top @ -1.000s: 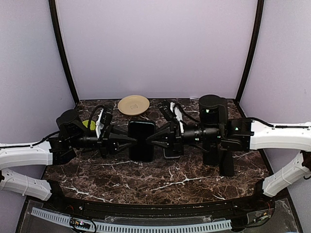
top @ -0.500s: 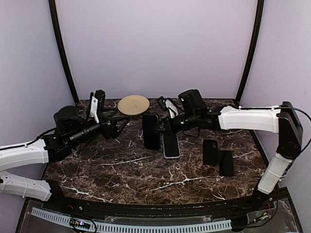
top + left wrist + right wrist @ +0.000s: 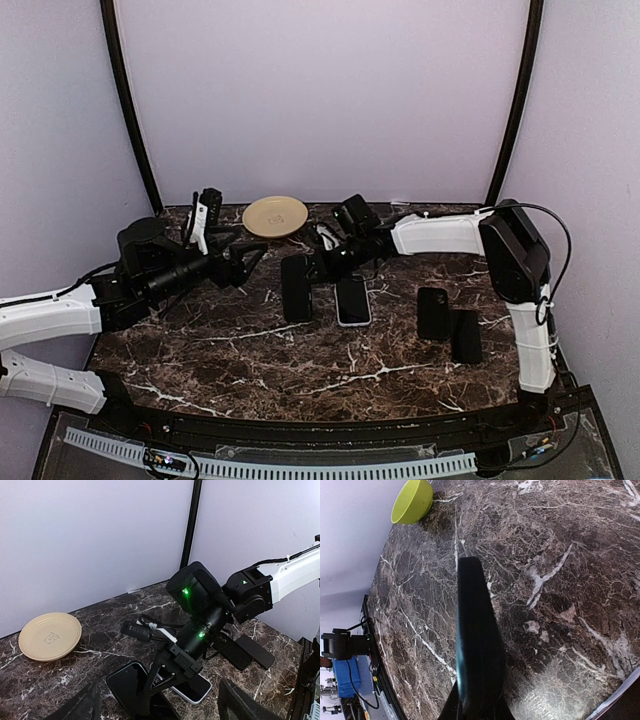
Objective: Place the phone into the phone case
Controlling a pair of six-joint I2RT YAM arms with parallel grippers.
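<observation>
Phone gripped by right tool, white-edged handset just beside, plate behind.

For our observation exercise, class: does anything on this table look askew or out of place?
One thing: the black phone is not lying flat like the white-edged phone beside it. The right gripper pinches one end, holding it tilted. Nothing looks spilled or broken.

- Lavender walls are enclosing three sides.
- Black posts are framing the back corners.
- Dark veined marble tabletop is catching soft light.
</observation>
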